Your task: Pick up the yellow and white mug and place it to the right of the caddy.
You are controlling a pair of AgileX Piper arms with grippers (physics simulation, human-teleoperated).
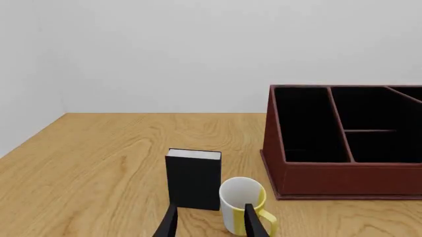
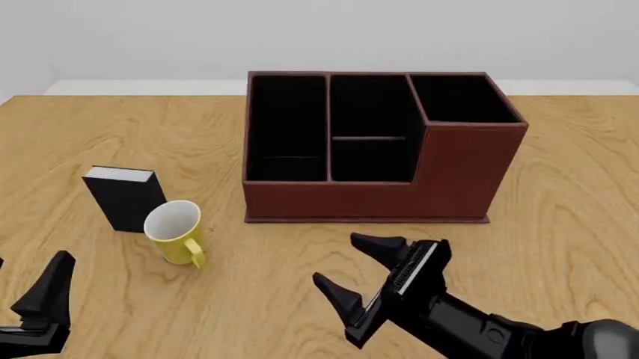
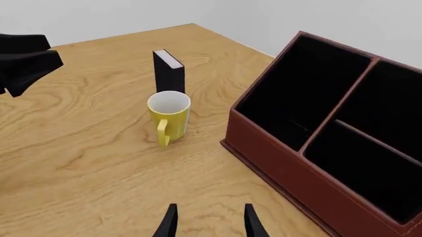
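Yellow and white mug [image 2: 176, 230] upright, left of caddy [image 2: 375, 149], touching neither it nor the black box [image 2: 124, 196]. Right gripper [image 2: 370, 280] released, empty — approach low, straddle rim opposite handle, then clench.

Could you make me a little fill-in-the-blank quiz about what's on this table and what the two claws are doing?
1. The yellow and white mug stands upright on the table, to the ____ of the caddy in the front view.
2. The small black box stands right behind the ____.
3. The right claw is open and holds ____.
4. The mug's handle points ____ the arms' side of the table.

Missing words: left; mug; nothing; toward
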